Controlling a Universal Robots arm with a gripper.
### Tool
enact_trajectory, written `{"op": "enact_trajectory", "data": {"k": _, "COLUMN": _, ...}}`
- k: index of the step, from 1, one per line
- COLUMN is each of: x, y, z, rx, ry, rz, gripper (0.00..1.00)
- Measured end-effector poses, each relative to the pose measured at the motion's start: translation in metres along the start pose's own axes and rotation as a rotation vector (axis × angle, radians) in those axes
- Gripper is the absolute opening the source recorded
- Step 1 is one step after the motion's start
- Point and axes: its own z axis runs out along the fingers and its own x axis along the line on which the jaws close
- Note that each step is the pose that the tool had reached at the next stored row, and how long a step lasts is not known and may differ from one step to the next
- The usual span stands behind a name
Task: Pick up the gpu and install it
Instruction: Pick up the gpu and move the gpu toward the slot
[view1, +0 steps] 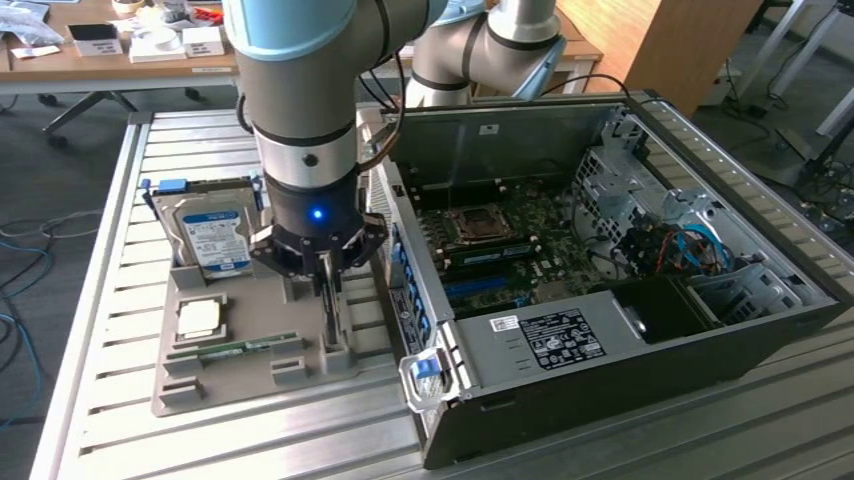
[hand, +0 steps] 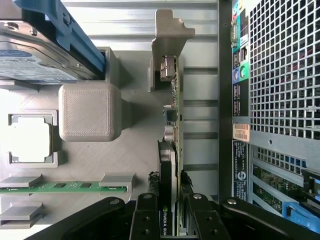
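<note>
**Narrow grip on gpu at the holder**

Clamps the gpu (hand: 167, 155) between the fingers (hand: 149, 205) of the gripper (hand: 169, 187), drawn in narrow against both flat faces. Stands on edge in a slot of the gray holder (view1: 200, 385), silver bracket (hand: 167, 30) at the end far from the claw. Sits just beside the open computer case (view1: 747, 330), hard drive (view1: 214, 240) across the holder.
</note>
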Motion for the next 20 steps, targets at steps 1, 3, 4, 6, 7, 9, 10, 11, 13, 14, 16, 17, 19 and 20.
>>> {"op": "enact_trajectory", "data": {"k": 1, "x": 0.0, "y": 0.0001, "z": -0.0012, "rx": 0.0001, "ry": 0.0001, "rz": 0.0, "gripper": 0.27}}
{"op": "enact_trajectory", "data": {"k": 3, "x": 0.0, "y": 0.0002, "z": -0.0039, "rx": 0.0001, "ry": 0.0001, "rz": 0.0, "gripper": 0.27}}
{"op": "enact_trajectory", "data": {"k": 4, "x": 0.0, "y": 0.0003, "z": -0.0056, "rx": 0.0001, "ry": 0.0001, "rz": 0.0, "gripper": 0.27}}
{"op": "enact_trajectory", "data": {"k": 6, "x": 0.0, "y": 0.0005, "z": -0.0102, "rx": -0.0001, "ry": 0.0001, "rz": 0.0, "gripper": 0.27}}
{"op": "enact_trajectory", "data": {"k": 7, "x": 0.0, "y": 0.0006, "z": -0.0126, "rx": -0.0001, "ry": 0.0, "rz": 0.0, "gripper": 0.27}}
{"op": "enact_trajectory", "data": {"k": 9, "x": 0.0, "y": 0.0008, "z": -0.0177, "rx": -0.0001, "ry": 0.0, "rz": 0.0, "gripper": 0.27}}
{"op": "enact_trajectory", "data": {"k": 10, "x": 0.0, "y": 0.0009, "z": -0.0206, "rx": -0.0001, "ry": 0.0001, "rz": 0.0, "gripper": 0.27}}
{"op": "enact_trajectory", "data": {"k": 11, "x": -0.001, "y": 0.0011, "z": -0.0231, "rx": -0.0001, "ry": 0.0001, "rz": 0.0, "gripper": 0.27}}
{"op": "enact_trajectory", "data": {"k": 13, "x": -0.001, "y": 0.0013, "z": -0.0281, "rx": -0.0002, "ry": 0.0, "rz": 0.0, "gripper": 0.27}}
{"op": "enact_trajectory", "data": {"k": 14, "x": -0.001, "y": 0.0014, "z": -0.0306, "rx": -0.0001, "ry": 0.0001, "rz": 0.0, "gripper": 0.27}}
{"op": "enact_trajectory", "data": {"k": 16, "x": -0.001, "y": 0.0016, "z": -0.0354, "rx": -0.0001, "ry": 0.0001, "rz": 0.0, "gripper": 0.27}}
{"op": "enact_trajectory", "data": {"k": 17, "x": -0.001, "y": 0.0018, "z": -0.038, "rx": -0.0002, "ry": 0.0001, "rz": 0.0, "gripper": 0.27}}
{"op": "enact_trajectory", "data": {"k": 19, "x": -0.001, "y": 0.002, "z": -0.0434, "rx": -0.0002, "ry": 0.0001, "rz": 0.0, "gripper": 0.27}}
{"op": "enact_trajectory", "data": {"k": 20, "x": -0.001, "y": 0.0021, "z": -0.046, "rx": -0.0004, "ry": 0.0001, "rz": 0.0, "gripper": 0.27}}
